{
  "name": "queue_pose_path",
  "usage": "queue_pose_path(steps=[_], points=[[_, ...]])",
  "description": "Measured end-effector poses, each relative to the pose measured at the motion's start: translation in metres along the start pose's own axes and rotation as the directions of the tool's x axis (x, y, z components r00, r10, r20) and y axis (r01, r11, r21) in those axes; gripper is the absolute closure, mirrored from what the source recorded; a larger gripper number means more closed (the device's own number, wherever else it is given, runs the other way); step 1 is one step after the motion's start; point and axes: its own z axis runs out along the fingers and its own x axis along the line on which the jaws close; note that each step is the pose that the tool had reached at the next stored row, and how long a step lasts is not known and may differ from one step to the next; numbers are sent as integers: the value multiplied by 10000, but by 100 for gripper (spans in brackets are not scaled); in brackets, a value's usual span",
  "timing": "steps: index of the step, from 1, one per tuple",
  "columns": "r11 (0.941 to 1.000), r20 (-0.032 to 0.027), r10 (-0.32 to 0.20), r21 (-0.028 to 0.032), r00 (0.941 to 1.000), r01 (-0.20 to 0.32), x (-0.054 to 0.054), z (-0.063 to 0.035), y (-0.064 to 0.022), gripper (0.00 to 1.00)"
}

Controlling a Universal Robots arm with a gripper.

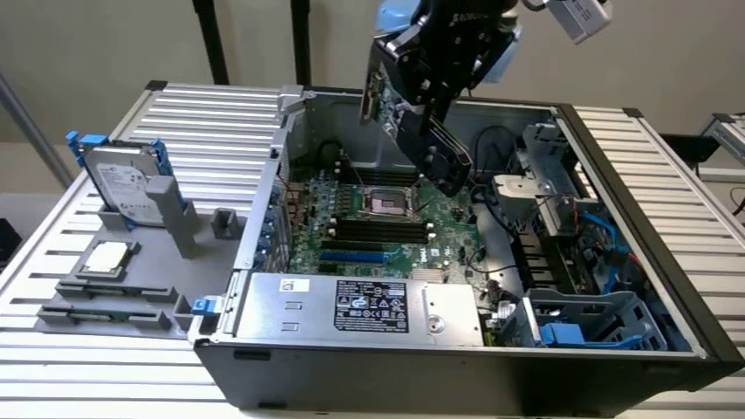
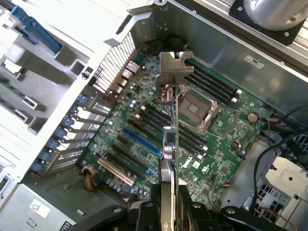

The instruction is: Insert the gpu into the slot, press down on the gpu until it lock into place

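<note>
- Hanging over the open computer case (image 1: pixel 466 380): the gpu (image 1: pixel 407 118), tilted, its silver bracket (image 2: pixel 175 67) at the end farthest from the gripper, clear of the board.
- Gripper (image 2: pixel 168 199): jaws pinching the gpu's edge from both sides.
- The slot (image 1: pixel 352 258): bright blue strip on the green motherboard (image 1: pixel 442 231), unoccupied, well below the card.
- Power supply (image 1: pixel 291 305): grey box with a black-and-white label (image 1: pixel 370 305), print too small to read.

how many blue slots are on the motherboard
1: the blue slot on the green motherboard, between the black memory slots and the grey power supply box. The gpu held over the board may hide more.
</note>
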Motion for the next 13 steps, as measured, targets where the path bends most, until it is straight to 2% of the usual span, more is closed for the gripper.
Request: queue_pose_path(steps=[2, 4, 10, 12, 13], points=[[9995, 38, -303, -90, 9995, 303, 0, 3, 0, 74], [9981, 107, -568, -215, 9983, 570, 0, 5, 0, 74], [9891, 411, -1282, -672, 9909, 1307, 0, 11, -1, 74], [9847, 486, -1526, -769, 9871, 1561, 0, 12, -1, 74], [9823, 518, -1665, -786, 9847, 1703, 1, 12, -1, 74]])
